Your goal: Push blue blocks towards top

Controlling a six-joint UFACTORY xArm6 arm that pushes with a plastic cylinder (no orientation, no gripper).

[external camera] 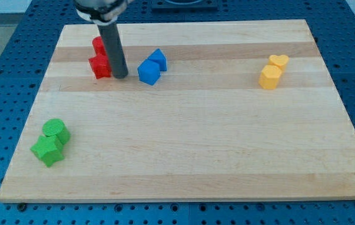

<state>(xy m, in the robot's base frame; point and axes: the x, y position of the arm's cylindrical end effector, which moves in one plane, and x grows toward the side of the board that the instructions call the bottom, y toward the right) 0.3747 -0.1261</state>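
Two blue blocks sit together in the upper middle-left of the board: a larger blue block (148, 72) and a smaller blue block (158, 58) just above and to its right, touching it. My tip (120, 76) rests on the board to the left of the larger blue block, with a small gap between them. Two red blocks lie right beside the rod on its left: one red block (100, 66) touching or nearly touching it, another red block (98, 44) above, partly hidden by the rod.
A green round block (55, 130) and a green star-like block (47, 150) sit at the lower left. A yellow heart-shaped block (279, 60) and a yellow block (269, 77) sit at the upper right. The wooden board (184, 162) ends in blue perforated table on all sides.
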